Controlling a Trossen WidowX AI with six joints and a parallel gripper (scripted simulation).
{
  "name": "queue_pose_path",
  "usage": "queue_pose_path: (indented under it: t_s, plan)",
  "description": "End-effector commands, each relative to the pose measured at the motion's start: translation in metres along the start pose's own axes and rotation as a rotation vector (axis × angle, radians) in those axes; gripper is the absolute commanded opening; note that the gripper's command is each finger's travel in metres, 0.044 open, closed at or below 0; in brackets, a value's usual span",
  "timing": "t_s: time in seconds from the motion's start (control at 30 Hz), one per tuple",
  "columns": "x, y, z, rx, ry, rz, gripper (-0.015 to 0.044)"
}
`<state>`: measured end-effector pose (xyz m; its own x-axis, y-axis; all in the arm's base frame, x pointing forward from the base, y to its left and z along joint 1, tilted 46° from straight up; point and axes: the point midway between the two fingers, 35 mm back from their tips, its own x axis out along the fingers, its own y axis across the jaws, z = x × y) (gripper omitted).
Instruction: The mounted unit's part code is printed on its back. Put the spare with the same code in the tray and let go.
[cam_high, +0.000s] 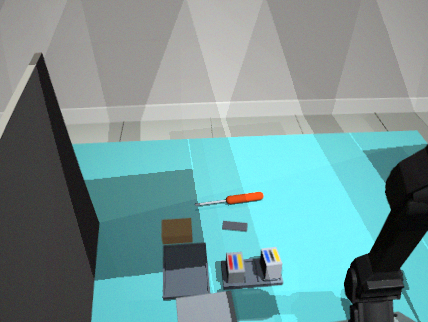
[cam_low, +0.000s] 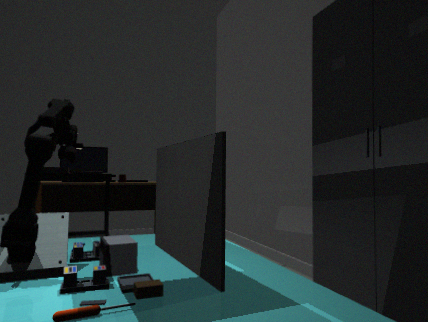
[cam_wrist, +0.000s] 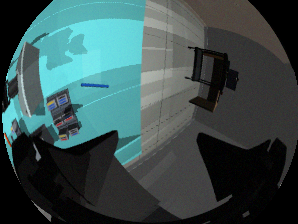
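My gripper (cam_wrist: 159, 137) is open and empty, raised well above the table; it is outside the top view. Two small grey units stand in a dark rack (cam_high: 253, 285) (cam_low: 85, 289). The left one (cam_high: 235, 267) has red, blue and yellow stripes; the right one (cam_high: 271, 264) has blue, dark and yellow stripes. A further striped unit (cam_low: 78, 249) stands behind. Several striped units show at the left in the wrist view, including one with yellow and blue (cam_wrist: 51, 104). The shallow grey tray (cam_high: 185, 284) (cam_low: 131, 281) holds nothing visible. No part code is readable, and I cannot tell which unit is mounted.
A grey box (cam_high: 205, 308) (cam_low: 120, 256) stands beside the tray, with a brown block (cam_high: 177, 231) (cam_low: 149, 289) at its far end. A tall dark panel (cam_high: 42, 200) (cam_low: 185, 200) stands left. An orange screwdriver (cam_high: 245, 198) (cam_low: 76, 313) and a flat dark piece (cam_high: 235, 226) (cam_low: 93, 302) lie nearby.
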<state>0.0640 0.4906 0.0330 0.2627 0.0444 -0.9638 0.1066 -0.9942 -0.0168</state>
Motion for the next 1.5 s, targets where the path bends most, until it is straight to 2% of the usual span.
queue_pose_path:
  t_s: [0.0, 0.23, 0.6, 0.83, 1.07, 1.3, 1.47]
  plan:
    - [0.000, 0.000, 0.000, 0.000, 0.000, 0.000, 0.0426]
    - [0.002, 0.006, -0.011, 0.070, 0.009, 0.017, 0.0440]
    - [0.026, 0.129, -0.159, 1.155, 0.242, 0.239, 0.0440]
    - [0.028, 0.218, -0.216, 1.738, 0.460, 0.324, 0.0440]
    - [0.023, 0.306, -0.250, 2.244, 0.736, 0.364, 0.0440]
    - [0.010, 0.397, -0.264, 2.696, 1.106, 0.346, 0.0440]
    - [0.009, 0.405, -0.265, 2.732, 1.144, 0.340, 0.0440]
